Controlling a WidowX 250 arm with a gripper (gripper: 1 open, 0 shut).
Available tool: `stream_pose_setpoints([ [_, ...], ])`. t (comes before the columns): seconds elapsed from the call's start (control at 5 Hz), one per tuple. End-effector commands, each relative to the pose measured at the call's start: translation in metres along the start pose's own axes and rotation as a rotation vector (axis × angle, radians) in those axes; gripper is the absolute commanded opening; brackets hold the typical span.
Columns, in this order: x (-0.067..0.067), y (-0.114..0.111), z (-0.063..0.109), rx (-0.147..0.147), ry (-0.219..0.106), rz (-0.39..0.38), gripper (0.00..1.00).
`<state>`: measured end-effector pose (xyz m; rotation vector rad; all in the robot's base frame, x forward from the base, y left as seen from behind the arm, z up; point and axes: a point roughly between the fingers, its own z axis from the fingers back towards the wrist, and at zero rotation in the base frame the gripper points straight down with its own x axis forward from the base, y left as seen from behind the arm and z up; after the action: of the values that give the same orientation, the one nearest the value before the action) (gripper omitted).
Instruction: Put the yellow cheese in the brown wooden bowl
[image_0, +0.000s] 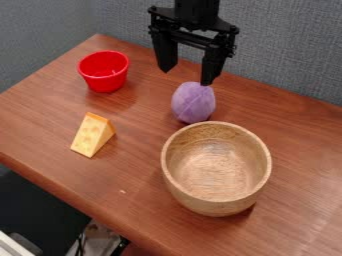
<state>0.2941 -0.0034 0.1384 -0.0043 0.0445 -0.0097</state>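
The yellow cheese (92, 135), a small wedge with little holes, lies on the wooden table toward the left front. The brown wooden bowl (215, 167) stands empty at the right front, its thick rim well in from the table edge. My gripper (187, 72) hangs at the back, pointing down, its two black fingers spread open with nothing between them. It is well behind and to the right of the cheese, just above and behind the purple ball.
A purple ball (195, 102) rests between the gripper and the wooden bowl. A small red bowl (103, 71) sits at the back left. The table (54, 105) ends near the front and left edges.
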Motion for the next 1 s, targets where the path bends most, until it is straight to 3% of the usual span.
stream_pose_setpoints([
  [0.0, -0.002, 0.001, -0.006, -0.001, 0.021, 0.003, 1.0],
  [0.2, -0.013, 0.026, -0.016, 0.002, 0.041, 0.062, 1.0],
  [0.8, -0.056, 0.1, -0.032, 0.036, 0.01, 0.144, 1.0],
])
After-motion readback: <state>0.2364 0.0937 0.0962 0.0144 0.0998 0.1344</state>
